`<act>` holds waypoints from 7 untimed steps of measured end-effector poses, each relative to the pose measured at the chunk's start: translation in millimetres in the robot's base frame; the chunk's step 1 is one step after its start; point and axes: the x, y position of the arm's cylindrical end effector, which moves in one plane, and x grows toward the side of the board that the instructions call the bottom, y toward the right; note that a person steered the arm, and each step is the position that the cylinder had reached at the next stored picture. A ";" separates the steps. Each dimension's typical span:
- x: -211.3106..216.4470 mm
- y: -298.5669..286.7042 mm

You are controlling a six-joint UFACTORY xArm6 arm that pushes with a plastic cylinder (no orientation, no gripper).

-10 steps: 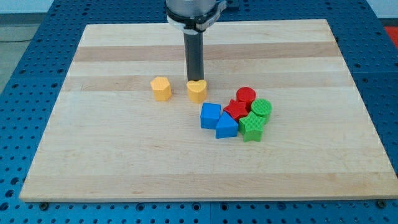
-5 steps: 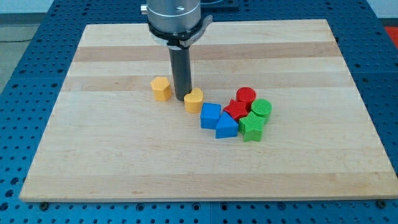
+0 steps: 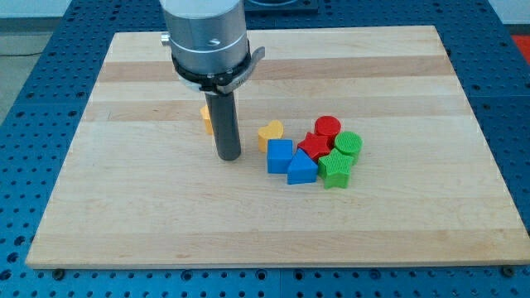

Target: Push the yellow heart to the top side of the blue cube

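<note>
My tip point(image 3: 228, 156) sits mid-frame, left of the block cluster, apart from everything. No jaws on this rig, just a rod, so nothing to call spread or pinching. Yellow heart point(image 3: 269, 134) is just up-left of the blue cube point(image 3: 280, 155), touching or nearly touching its top-left corner; can't tell which. Other yellow block point(image 3: 204, 118) is half hidden behind the rod. Blue triangular block point(image 3: 301, 167), red star-like block point(image 3: 315, 146), red cylinder point(image 3: 328, 128) and two green blocks point(image 3: 339, 159) are packed right of the cube. Step: final nudge, almost done. Next move likely needs the tip to get left of the heart and push it slightly right, centring it above the cube without shoving the cube.
</note>
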 end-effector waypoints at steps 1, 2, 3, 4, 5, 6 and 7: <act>0.0 5.2; -4.3 14.4; -11.4 28.0; -14.9 40.3; -17.6 51.7; -18.7 60.4; -19.2 64.1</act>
